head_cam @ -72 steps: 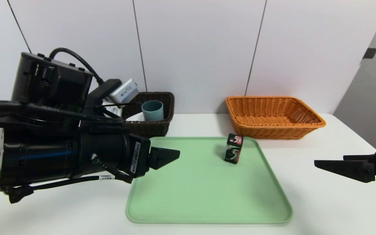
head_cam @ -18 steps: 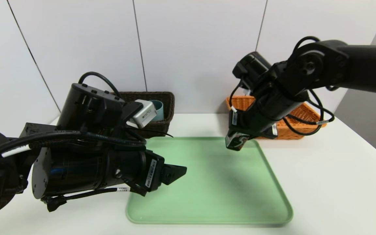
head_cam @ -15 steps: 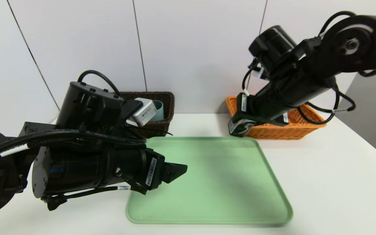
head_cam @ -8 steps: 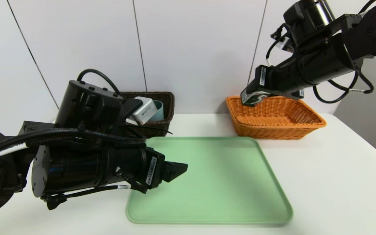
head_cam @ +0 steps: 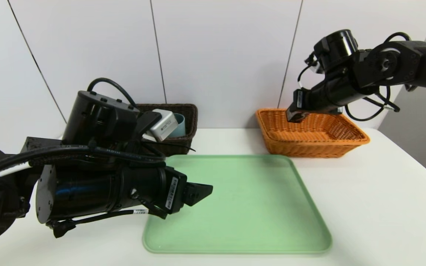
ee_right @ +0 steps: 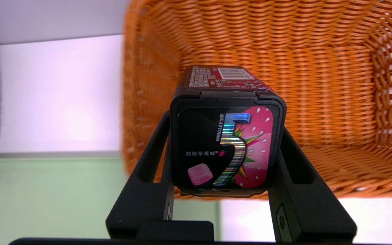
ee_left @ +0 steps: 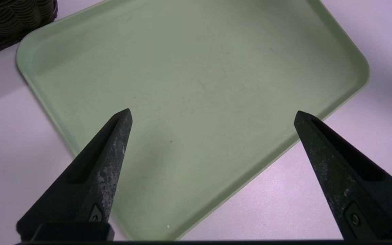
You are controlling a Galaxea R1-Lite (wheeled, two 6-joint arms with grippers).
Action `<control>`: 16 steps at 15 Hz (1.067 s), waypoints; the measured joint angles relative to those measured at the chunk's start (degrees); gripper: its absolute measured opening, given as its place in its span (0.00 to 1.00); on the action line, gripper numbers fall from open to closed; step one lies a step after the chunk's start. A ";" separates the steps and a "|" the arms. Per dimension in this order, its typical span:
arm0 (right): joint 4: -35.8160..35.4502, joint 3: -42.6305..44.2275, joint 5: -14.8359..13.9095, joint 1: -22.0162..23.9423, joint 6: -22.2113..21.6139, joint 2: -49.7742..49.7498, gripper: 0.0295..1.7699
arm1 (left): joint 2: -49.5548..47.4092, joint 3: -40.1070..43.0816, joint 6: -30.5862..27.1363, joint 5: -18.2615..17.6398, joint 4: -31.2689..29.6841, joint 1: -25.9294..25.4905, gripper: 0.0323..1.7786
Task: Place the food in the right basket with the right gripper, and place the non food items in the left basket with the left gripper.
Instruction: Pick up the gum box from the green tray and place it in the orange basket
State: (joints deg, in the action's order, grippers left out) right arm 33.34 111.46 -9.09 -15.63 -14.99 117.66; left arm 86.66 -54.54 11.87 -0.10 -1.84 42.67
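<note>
Right gripper [head_cam: 295,115], upper right of head view, gripping gum box [ee_right: 228,146], fingers pressing on opposite sides, likely to keep it steady for carrying. Box hanging over left part of orange basket [head_cam: 313,150], presumably because gum is counting as food. Left gripper [ee_left: 213,115] waiting above green tray [head_cam: 235,249], left of centre, fingers wide apart, holding nothing. Blue cup [head_cam: 179,127] sitting in dark basket [head_cam: 193,127], upper left of centre, apparently sorted there as non-food.
</note>
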 joint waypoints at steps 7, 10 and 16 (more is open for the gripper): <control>-0.49 0.09 0.11 5.74 3.64 5.35 0.41 | 0.07 0.05 0.00 0.00 -0.05 0.00 0.95; -0.46 0.12 0.11 6.45 3.73 6.60 0.41 | 0.13 0.05 0.00 0.00 -0.05 0.05 0.95; -0.52 0.17 0.11 6.51 3.89 8.24 0.47 | 0.18 0.05 0.06 0.00 -0.05 0.05 0.95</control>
State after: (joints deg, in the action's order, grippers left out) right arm 32.82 111.63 -8.98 -9.12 -11.11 125.90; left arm 86.85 -54.49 11.93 -0.10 -1.89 42.72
